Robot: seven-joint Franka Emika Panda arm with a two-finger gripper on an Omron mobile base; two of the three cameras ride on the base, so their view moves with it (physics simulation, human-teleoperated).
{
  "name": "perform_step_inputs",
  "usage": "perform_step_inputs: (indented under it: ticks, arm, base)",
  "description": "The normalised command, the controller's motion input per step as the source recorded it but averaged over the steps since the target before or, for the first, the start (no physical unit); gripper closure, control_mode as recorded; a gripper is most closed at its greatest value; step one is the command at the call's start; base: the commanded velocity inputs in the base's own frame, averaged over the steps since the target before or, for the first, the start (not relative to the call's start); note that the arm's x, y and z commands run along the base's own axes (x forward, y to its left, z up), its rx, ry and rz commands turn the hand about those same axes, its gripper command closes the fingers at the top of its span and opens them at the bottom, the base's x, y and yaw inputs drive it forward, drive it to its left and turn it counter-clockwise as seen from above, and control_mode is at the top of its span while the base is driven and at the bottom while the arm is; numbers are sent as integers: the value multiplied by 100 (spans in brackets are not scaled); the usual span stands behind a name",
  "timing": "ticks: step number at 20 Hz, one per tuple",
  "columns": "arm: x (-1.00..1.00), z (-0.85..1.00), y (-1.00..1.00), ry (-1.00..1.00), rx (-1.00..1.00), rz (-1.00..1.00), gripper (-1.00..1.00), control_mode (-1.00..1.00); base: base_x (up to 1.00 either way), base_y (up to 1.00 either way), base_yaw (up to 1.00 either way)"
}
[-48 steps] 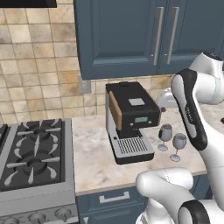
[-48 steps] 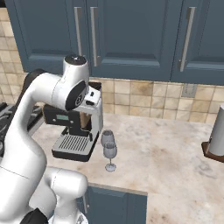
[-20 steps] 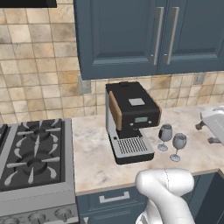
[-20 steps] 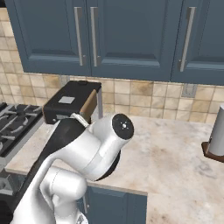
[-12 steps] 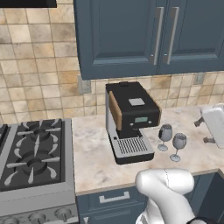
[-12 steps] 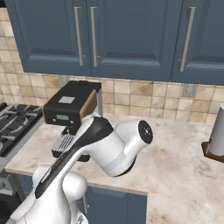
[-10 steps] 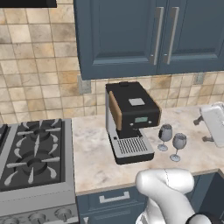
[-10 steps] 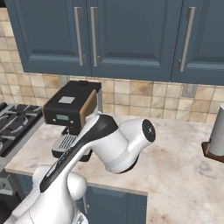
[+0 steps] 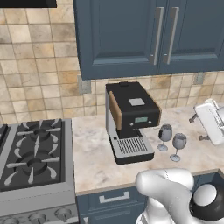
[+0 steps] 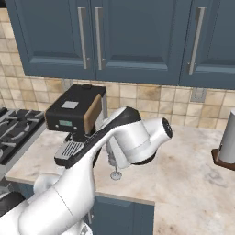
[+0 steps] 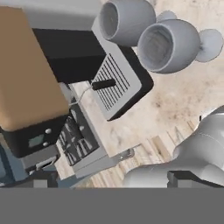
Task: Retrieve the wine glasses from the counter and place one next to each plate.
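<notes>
Nearest the base, the white arm is bending across the front of the desk, its elbow blocking the coffee machine's right side in the right base view. The gripper is hanging at the right edge of the left base view, above the desk's right part and well apart from the glasses; its jaws are standing spread wide with nothing between them.

Along the desk's front edge, just right of the coffee machine's drip tray, the two wine glasses are standing upright side by side. The nearer wine glass is sitting closer to the front edge, and the farther wine glass is standing just beside it, toward the machine. In the hand view both bowls are showing from above, the nearer one and the farther one, almost touching at their rims, with the grated tray just beside them. In the right base view one glass foot is peeking out below the arm.

The black coffee machine, with a tan side panel, is occupying the middle of the desk, backing toward the tiled wall. A gas stove is adjoining the desk's left edge. Navy wall cabinets are hanging above, at the far side.
</notes>
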Motion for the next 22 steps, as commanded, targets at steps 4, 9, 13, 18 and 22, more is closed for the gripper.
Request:
perform_step_inputs:
  ticks: [4,9,13,18,22]
  arm:
    - [36,-27,-12,35,13,0,-100,-100]
    - [22,-28,-24,30,18,0,-100,-100]
    - [23,-35,-26,23,19,0,-100,-100]
    - [20,-30,-17,22,8,0,-100,-100]
    - [11,-22,-16,26,2,0,-100,-100]
  base:
    - [0,0,0]
    - [0,0,0]
    - [0,0,0]
    - [0,0,0]
    - [0,0,0]
